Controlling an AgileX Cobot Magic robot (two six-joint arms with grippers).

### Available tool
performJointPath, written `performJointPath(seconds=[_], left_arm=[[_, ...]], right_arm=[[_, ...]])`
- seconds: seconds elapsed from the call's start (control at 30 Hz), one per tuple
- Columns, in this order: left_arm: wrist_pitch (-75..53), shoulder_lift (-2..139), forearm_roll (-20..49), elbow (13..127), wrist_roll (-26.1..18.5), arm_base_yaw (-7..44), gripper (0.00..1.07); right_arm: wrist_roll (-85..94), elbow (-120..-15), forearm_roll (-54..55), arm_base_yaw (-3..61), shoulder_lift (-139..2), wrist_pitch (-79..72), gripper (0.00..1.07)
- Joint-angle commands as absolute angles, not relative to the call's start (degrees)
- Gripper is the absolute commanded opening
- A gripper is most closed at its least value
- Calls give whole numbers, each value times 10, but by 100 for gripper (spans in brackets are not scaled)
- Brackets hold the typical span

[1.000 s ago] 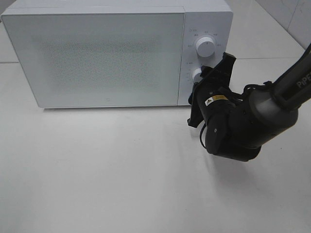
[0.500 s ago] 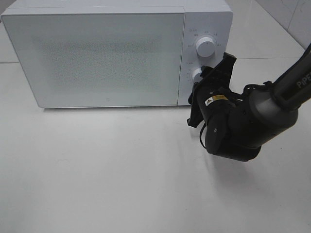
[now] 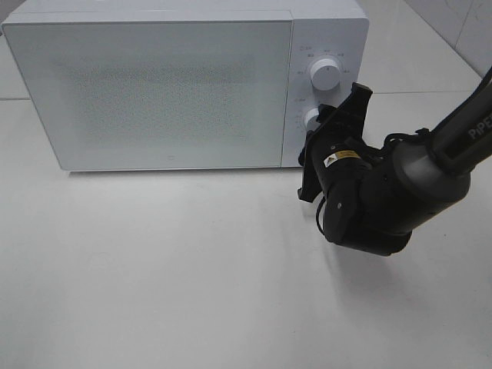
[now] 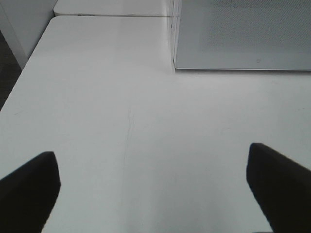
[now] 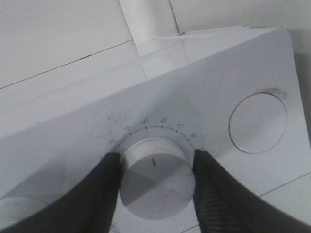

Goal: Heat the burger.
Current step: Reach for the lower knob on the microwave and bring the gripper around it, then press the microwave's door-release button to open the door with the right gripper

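Burger out of sight in all three views.

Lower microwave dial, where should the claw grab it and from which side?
Pinch the lower dial across its round rim, coming straight at the microwave front. It is a short cylinder standing out from the panel. The right claw is closed on it that way.

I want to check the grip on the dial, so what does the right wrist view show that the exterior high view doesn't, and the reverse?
Only the right wrist view: the fingers of the right claw pressed on opposite sides of the lower knob, its red mark, and the dial numbers around it. Only the exterior high view: the closed microwave door, the table and the arm. Both: the knob in the claw and the white control panel.
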State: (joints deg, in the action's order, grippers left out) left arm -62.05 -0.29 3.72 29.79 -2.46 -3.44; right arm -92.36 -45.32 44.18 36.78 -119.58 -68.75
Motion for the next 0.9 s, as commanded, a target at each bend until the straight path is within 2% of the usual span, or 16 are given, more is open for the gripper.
performJointPath(seconds=[0.03,0.07,0.1,0.17,0.23,0.53,0.6,0.9], left_arm=[[-612,-17,41,296,-25,-34,98],[-612,-17,41,296,-25,-34,98],[-612,-17,41,296,-25,-34,98],[-612,-17,41,296,-25,-34,98],[-612,-17,41,296,-25,-34,98],[-612,-17,41,296,-25,-34,98],[-612,-17,41,296,-25,-34,98],[-612,-17,41,296,-25,-34,98]], right_arm=[[-904,-465,435,367,-1187,-803,50],[-904,-465,435,367,-1187,-803,50],[-895,-465,445,367,-1187,-803,55],[-891,-462,445,367,-1186,-803,58],[-865,-446,444,367,-1173,-803,66],[-830,-395,404,367,-1157,-792,67],[-796,-358,362,367,-1137,-767,67],[-696,-309,320,367,-1077,-716,67]])
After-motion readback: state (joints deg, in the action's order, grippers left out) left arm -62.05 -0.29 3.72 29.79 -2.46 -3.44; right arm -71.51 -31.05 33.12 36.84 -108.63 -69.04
